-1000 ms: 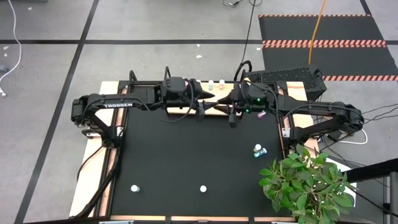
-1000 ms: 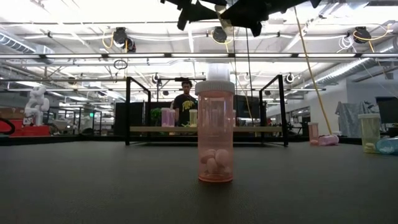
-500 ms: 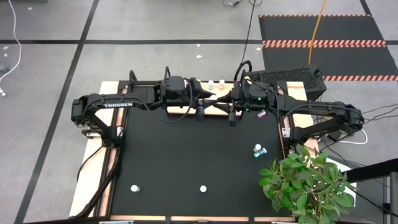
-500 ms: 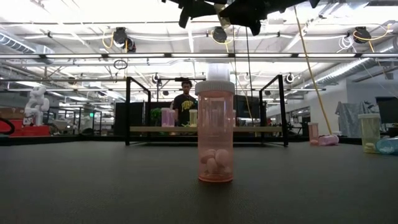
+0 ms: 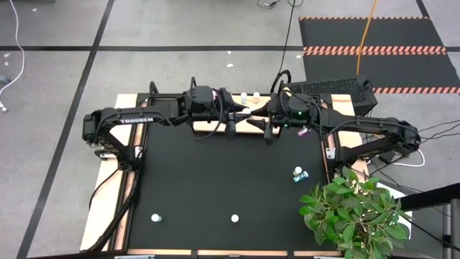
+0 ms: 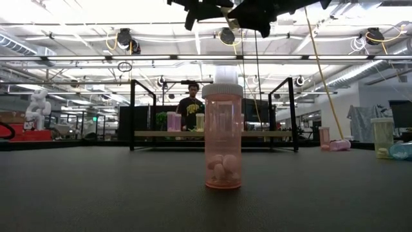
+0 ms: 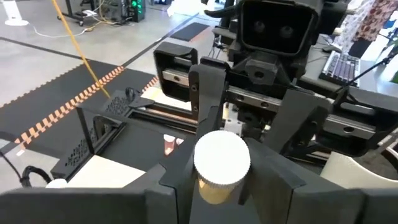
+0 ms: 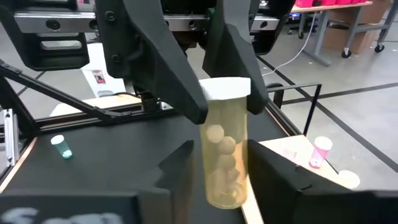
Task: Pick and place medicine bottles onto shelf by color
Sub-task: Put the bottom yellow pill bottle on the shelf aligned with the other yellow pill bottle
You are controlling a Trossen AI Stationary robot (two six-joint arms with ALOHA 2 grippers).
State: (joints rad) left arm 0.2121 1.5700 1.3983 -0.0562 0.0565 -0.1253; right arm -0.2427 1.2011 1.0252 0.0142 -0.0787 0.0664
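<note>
Meeting above the shelf [image 5: 251, 122], both arms' jaws surround one yellow bottle [image 8: 225, 149], the left holding it, the right opening to let go, seen best by wrist views.

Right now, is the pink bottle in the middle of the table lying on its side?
No, the pink bottle stands upright on the table, white cap on top and pills at its bottom.

Two matte black jointed arms, white TROSSEN lettering, green indicator light, angular fingers
</note>
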